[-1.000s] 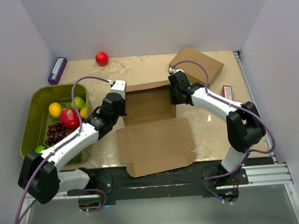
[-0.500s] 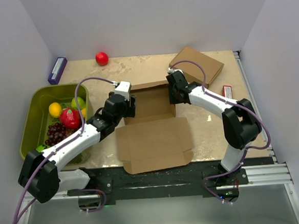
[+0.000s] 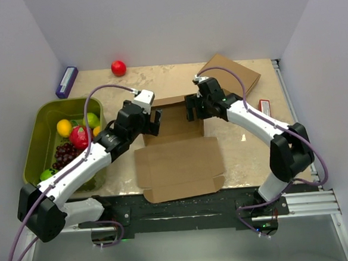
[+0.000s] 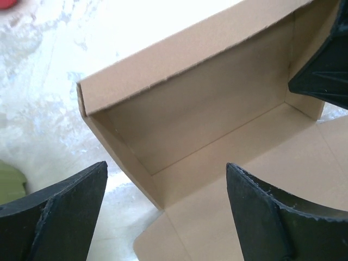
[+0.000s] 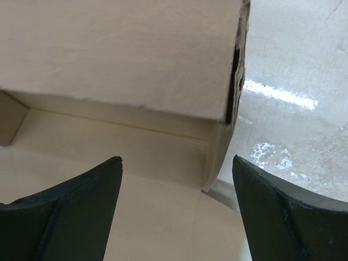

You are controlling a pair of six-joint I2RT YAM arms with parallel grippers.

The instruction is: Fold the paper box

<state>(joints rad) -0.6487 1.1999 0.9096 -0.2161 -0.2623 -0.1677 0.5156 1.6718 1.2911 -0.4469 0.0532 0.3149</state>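
Now both arms hang over the half-formed paper box, each gripper spread wide and holding nothing.

The box sits mid-surface with back and side walls raised, the lid panel flat toward the arms and the tray holding nothing. The left gripper hangs over its left wall and the right gripper over its right wall. Probably best next: keep the walls square, then swing the lid over evenly. Left of the box, a green bin holds grapes, a red fruit and an orange.
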